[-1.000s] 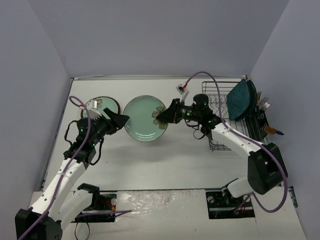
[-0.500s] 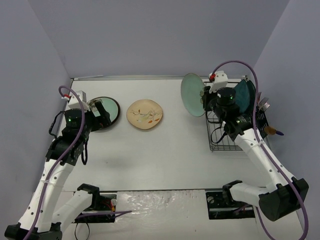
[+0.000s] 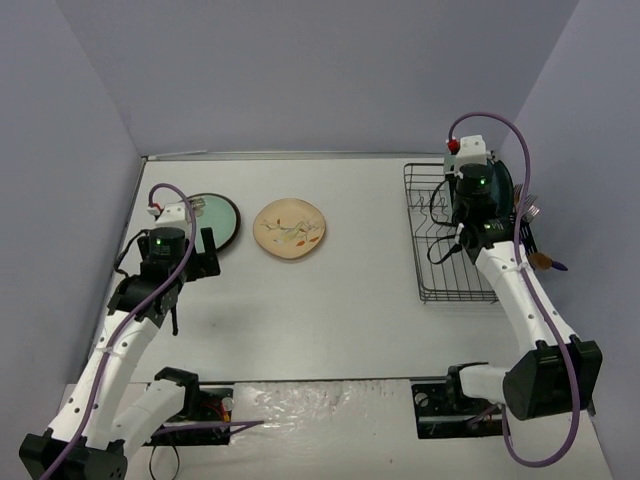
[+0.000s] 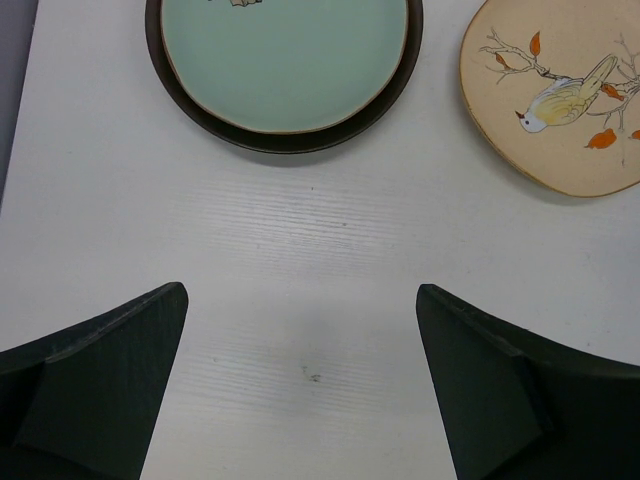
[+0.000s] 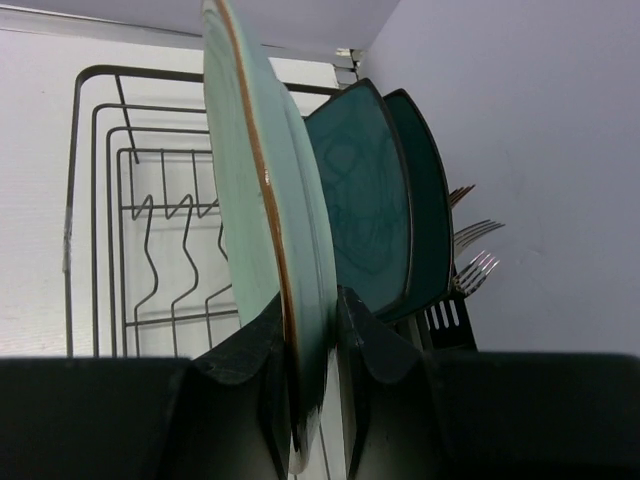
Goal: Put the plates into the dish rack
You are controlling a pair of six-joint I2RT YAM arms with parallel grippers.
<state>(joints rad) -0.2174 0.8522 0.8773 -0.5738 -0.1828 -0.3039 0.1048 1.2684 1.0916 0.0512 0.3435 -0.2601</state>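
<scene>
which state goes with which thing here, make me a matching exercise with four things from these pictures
Things:
1. mint-green round plate with tan rim
2. dark teal squarish plates
3. cream plate with a painted bird
4. left gripper

States:
a. standing on edge in the black wire dish rack
b. open and empty above the white table
c. clamped on edge in the right gripper
d. lying flat on the table

Pairs: 1-c, 2-a, 3-d, 4-b

Mint plate (image 5: 265,230) moved to rack (image 3: 445,275), perhaps slotted; left hand (image 4: 300,292) opened.
</scene>
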